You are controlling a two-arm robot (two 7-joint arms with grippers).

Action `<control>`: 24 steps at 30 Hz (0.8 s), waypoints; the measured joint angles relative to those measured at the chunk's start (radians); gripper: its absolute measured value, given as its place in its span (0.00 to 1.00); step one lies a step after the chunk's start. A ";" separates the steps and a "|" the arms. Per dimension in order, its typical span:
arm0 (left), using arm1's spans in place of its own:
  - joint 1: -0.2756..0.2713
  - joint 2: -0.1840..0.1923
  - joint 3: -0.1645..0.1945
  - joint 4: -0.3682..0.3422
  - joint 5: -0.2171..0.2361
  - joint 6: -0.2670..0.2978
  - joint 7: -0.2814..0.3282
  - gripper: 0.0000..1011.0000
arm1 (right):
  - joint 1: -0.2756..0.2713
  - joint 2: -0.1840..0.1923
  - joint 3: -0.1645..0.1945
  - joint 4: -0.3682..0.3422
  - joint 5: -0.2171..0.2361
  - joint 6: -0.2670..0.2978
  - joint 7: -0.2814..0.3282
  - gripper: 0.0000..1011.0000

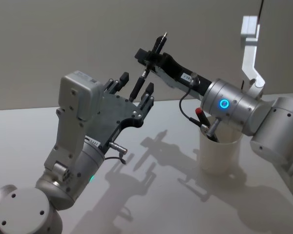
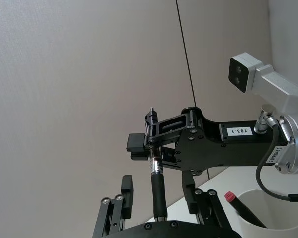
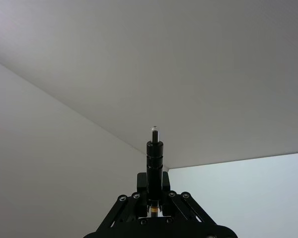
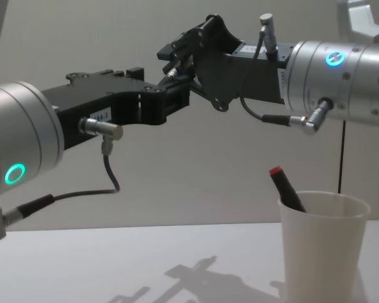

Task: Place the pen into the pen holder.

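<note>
High above the table, my right gripper (image 1: 147, 57) is shut on a black pen (image 1: 158, 45) near its upper part, and the pen stands tilted with its tip up. The same pen (image 3: 155, 158) sticks out between the right gripper's closed fingers (image 3: 139, 198) in the right wrist view. My left gripper (image 1: 136, 83) is open, one finger on each side of the pen's lower end (image 2: 159, 191) and apart from it. The pen holder (image 1: 219, 151), a white paper cup, stands on the table below the right arm, to the right of and well below the pen.
A black marker with a red tip (image 4: 285, 188) leans inside the pen holder (image 4: 322, 246). The white table (image 1: 156, 195) stretches out around the cup with the arms' shadows on it. A plain grey wall lies behind.
</note>
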 joint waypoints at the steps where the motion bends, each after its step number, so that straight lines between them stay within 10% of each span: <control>1: 0.000 0.000 0.000 0.000 0.000 0.000 0.000 0.59 | 0.000 0.000 0.000 0.000 0.000 0.000 0.000 0.13; 14: 0.000 0.000 0.000 0.000 0.000 0.001 0.000 0.96 | 0.011 0.021 0.026 -0.034 0.008 -0.049 -0.010 0.13; 24: 0.000 0.000 0.000 0.000 0.000 0.001 0.000 0.99 | 0.017 0.084 0.080 -0.097 0.004 -0.098 -0.032 0.13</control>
